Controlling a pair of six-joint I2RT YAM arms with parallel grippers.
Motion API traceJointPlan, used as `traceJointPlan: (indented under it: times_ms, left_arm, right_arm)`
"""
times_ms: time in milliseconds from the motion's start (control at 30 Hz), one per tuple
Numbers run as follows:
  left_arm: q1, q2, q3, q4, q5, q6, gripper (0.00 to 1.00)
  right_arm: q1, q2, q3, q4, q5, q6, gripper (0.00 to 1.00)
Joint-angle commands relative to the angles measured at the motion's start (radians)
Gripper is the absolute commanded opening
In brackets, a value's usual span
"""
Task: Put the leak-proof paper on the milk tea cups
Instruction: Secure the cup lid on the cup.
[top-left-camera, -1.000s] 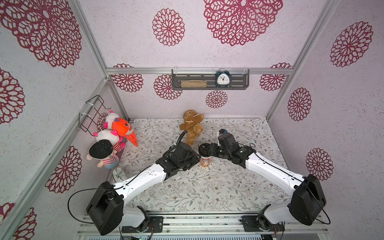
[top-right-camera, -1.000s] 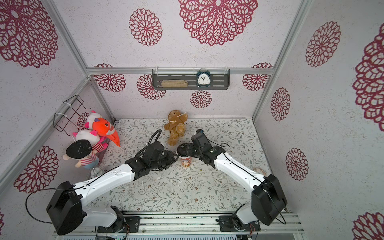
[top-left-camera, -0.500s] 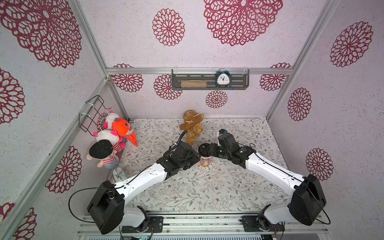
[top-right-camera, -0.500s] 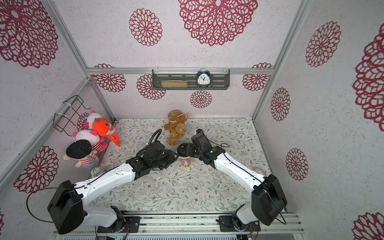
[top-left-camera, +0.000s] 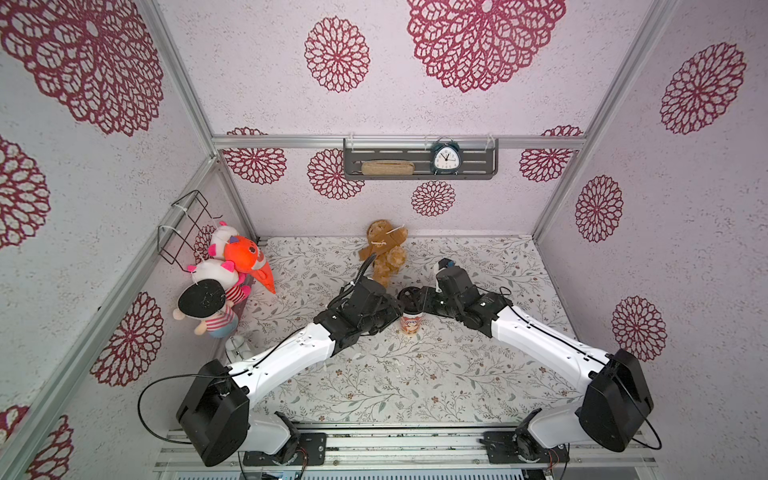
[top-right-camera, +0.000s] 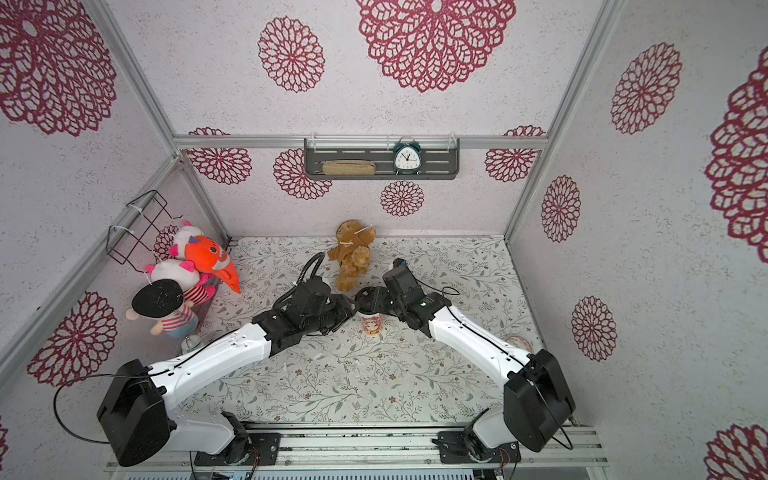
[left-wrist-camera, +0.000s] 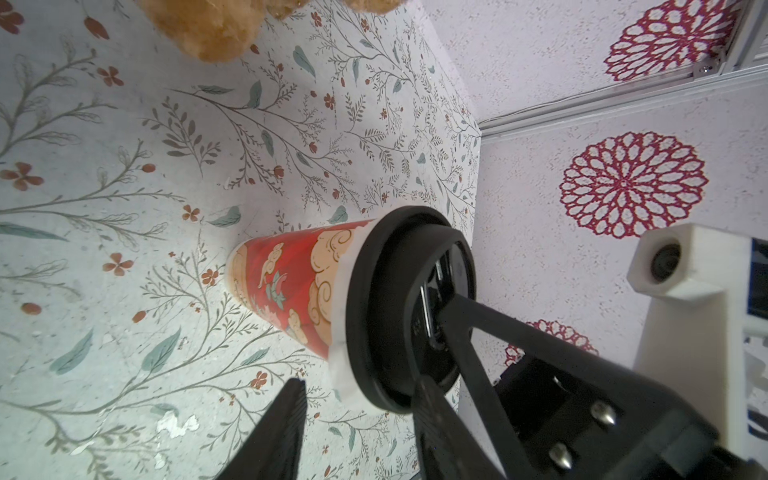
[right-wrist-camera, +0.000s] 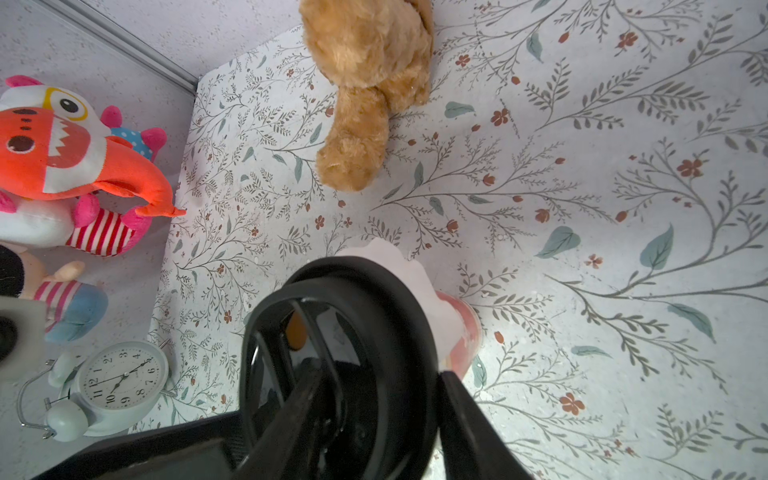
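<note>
The tall paper cup with the red-orange cartoon print (top-left-camera: 412, 325) stood upright near the middle of the floral-patterned desk (top-left-camera: 415, 382), just in front of a brown plush teddy bear (top-left-camera: 384, 253) lying toward the far edge. The thin, round, translucent whitish leak-proof film (left-wrist-camera: 343, 332) lay over the cup's mouth. Its edge stuck out as a pale, wavy fringe all round the rim, seen also from the right wrist (right-wrist-camera: 399, 266).

A round black plastic lid (left-wrist-camera: 368, 299) sat on top of the film, against the cup's rim. The right gripper (right-wrist-camera: 382, 395) reached in from the right and was clamped on the lid's raised wall, one finger inside the recess and one outside.

The left gripper (top-left-camera: 394, 311) came in from the left, close beside the cup's upper part. Its jaws stood partly apart and held nothing; one finger (left-wrist-camera: 286, 424) was clear of the cup's wall.

A pile of colourful plush toys (top-left-camera: 232, 270) leaned at the left wall, and a small white alarm clock (right-wrist-camera: 116, 378) stood on the desk near them.
</note>
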Motion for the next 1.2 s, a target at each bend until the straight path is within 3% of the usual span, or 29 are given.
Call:
traceJointPlan:
  times_ms: [0,500,1167]
  left_arm:
    - [-0.010,0.010,0.009,0.010,-0.020,0.007,0.47]
    - [-0.009,0.023,-0.023,0.024,-0.019,-0.004,0.45]
    - [-0.010,0.060,-0.070,0.071,-0.018,-0.027,0.35]
  right_arm:
    - [0.012,0.057,-0.072,-0.235,-0.023,-0.026,0.46]
    - [0.012,0.055,-0.073,-0.238,-0.023,-0.027,0.46]
    - [0.012,0.053,-0.076,-0.237,-0.025,-0.026,0.46]
